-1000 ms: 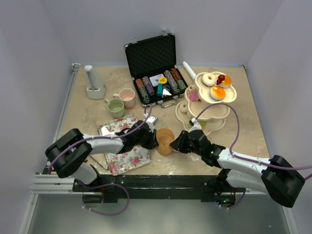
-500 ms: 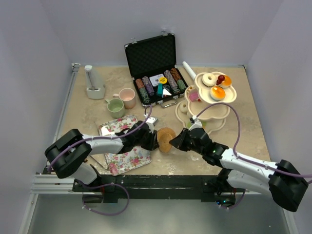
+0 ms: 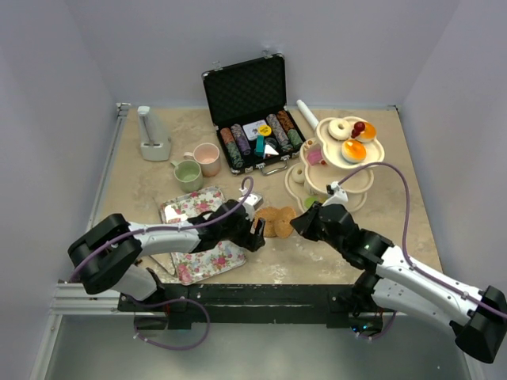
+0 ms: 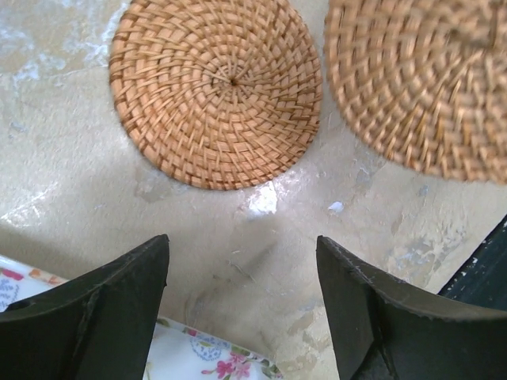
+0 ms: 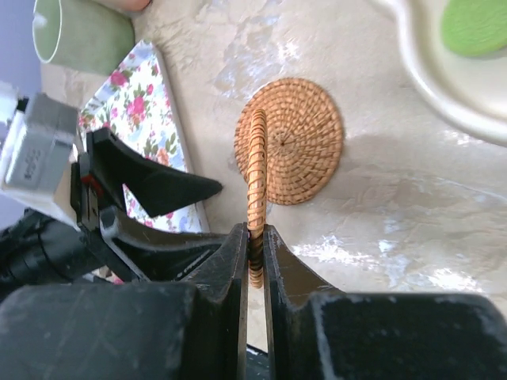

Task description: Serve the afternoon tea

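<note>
Just near-left of the cream three-tier stand [image 3: 348, 184], a woven rattan coaster [image 5: 256, 198] stands on edge, pinched at its upper right rim by the right gripper [image 5: 253, 237], whose fingers are pressed tight against it. A second coaster [image 4: 215, 87] lies flat on the table beside it, a little further from the stand. The left gripper [image 4: 242, 245] hovers beside that flat coaster with its fingers spread wide, holding nothing. The stand itself carries the sweets: a donut [image 3: 341, 128] and orange-topped cakes [image 3: 354, 150] sit on its top tier. The green cup [image 3: 188, 172] and pink cup [image 3: 207, 157] wait well to the left of the stand, toward the far side. A floral tray [image 3: 206, 257] lies left of the stand and the coasters. A poker chip case [image 3: 253, 119] stands open to the stand's far left.

The step appears to be laying out two coasters for the cups. Doing it well likely means tipping the held coaster from edge to flat while low over the table. It should land beside the flat one, not overlapping it. It should also stay clear of the stand's bottom rim, with room left for a cup on each. The fingers should part only once it rests, since a thin disc let go on edge could roll. The left arm is best kept out of the path.
</note>
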Tool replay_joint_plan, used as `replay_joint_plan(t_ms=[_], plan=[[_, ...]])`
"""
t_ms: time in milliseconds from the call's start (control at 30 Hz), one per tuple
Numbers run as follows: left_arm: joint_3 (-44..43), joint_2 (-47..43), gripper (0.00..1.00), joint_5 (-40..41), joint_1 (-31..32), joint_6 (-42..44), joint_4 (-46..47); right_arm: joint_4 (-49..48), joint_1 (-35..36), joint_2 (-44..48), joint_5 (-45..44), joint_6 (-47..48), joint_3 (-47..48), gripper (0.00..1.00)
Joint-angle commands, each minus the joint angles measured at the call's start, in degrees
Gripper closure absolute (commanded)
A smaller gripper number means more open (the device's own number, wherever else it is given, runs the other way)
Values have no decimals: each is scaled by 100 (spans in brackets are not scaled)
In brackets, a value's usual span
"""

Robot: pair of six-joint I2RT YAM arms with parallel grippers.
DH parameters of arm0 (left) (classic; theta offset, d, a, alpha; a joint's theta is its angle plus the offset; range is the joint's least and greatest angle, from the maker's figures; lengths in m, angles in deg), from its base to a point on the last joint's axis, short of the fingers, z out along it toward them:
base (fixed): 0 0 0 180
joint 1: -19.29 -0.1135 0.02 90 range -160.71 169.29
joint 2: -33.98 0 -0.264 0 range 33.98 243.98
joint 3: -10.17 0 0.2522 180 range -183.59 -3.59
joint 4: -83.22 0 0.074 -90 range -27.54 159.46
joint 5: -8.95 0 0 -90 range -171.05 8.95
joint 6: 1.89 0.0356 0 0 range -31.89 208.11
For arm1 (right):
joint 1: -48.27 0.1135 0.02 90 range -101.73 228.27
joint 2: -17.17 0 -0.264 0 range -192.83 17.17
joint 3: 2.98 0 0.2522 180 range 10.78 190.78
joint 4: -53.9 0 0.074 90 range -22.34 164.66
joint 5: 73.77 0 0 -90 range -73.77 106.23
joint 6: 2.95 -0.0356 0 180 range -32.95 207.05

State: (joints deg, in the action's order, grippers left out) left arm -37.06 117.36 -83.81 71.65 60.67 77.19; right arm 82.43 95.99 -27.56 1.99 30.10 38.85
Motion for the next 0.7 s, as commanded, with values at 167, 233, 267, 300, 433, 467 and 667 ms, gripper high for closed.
replay_joint_plan(t_ms=[167, 233, 267, 300, 433, 467, 667], plan=[[-932, 907, 16, 1145, 740, 731, -490, 756, 0, 492, -527, 8, 392, 100], [-1116, 1163, 19, 1707, 863, 697, -745, 861, 0, 509, -553, 8, 409, 100], [-1204, 1268, 21, 1883, 881, 644, -764, 896, 0, 518, -554, -18, 418, 100], [-1240, 1347, 22, 2007, 890, 609, -1007, 888, 0, 527, -545, -18, 418, 100], [-1398, 1699, 32, 2578, 899, 530, -1203, 923, 0, 544, -589, -27, 488, 100], [-1460, 1804, 34, 2779, 908, 486, -1273, 923, 0, 544, -580, -36, 506, 100], [-1671, 2262, 38, 3028, 899, 301, -1213, 1002, 0, 579, -606, -106, 524, 100]])
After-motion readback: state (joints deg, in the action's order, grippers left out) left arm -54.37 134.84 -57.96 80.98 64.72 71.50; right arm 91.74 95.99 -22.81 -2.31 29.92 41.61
